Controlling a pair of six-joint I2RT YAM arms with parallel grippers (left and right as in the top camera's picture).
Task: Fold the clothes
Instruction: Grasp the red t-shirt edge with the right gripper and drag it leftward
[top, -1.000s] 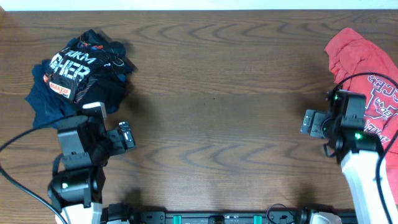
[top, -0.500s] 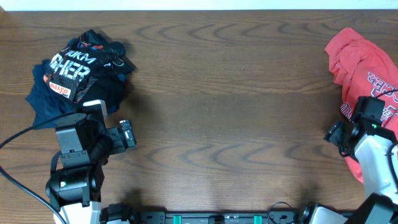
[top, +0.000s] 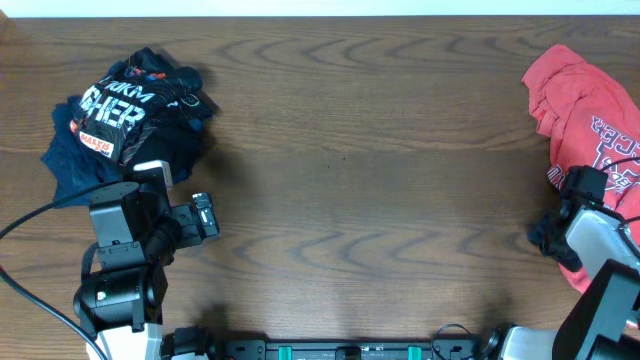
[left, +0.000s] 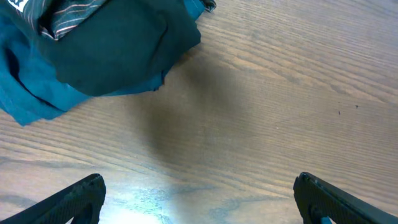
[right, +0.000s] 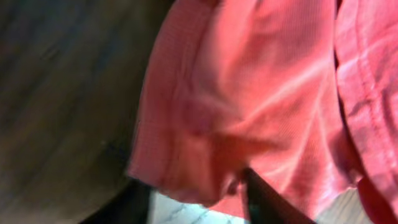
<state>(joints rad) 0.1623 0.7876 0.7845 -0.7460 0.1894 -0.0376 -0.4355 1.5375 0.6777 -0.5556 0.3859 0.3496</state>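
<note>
Reaching over the right edge of the worktop (top: 350, 150), my right tool (top: 549, 237) sits low at the near left border of the shirt (top: 585, 95). The shirt lies crumpled against that right edge, red, with part of its dark-and-white chest print facing up beside my right arm and running out of the overhead view. From the right wrist the picture is blurred. Ribbed red cloth fills most of it, and a bunched fold hangs down between my two dark fingers (right: 127, 205), one on each side of it. A hemmed edge runs down the right of that view, and dark wood shows on the left. I cannot tell whether the right tool is clenched on the fold or only straddling it.

My left tool (left: 199, 205) is fully released, its fingers (left: 78, 198) spread to the two lower corners of the left wrist view with nothing but bare wood between them. It hangs above the worktop on the near left, well apart from the shirt.

Just beyond the left tool lies a heap of two other pieces. One is a black garment (top: 130, 115) with white lettering and a small orange label. The other is a blue garment (top: 70, 165) that spreads out from under it toward the left. From the left wrist, the black cloth overlaps the blue at the upper left, touching neither finger.
</note>
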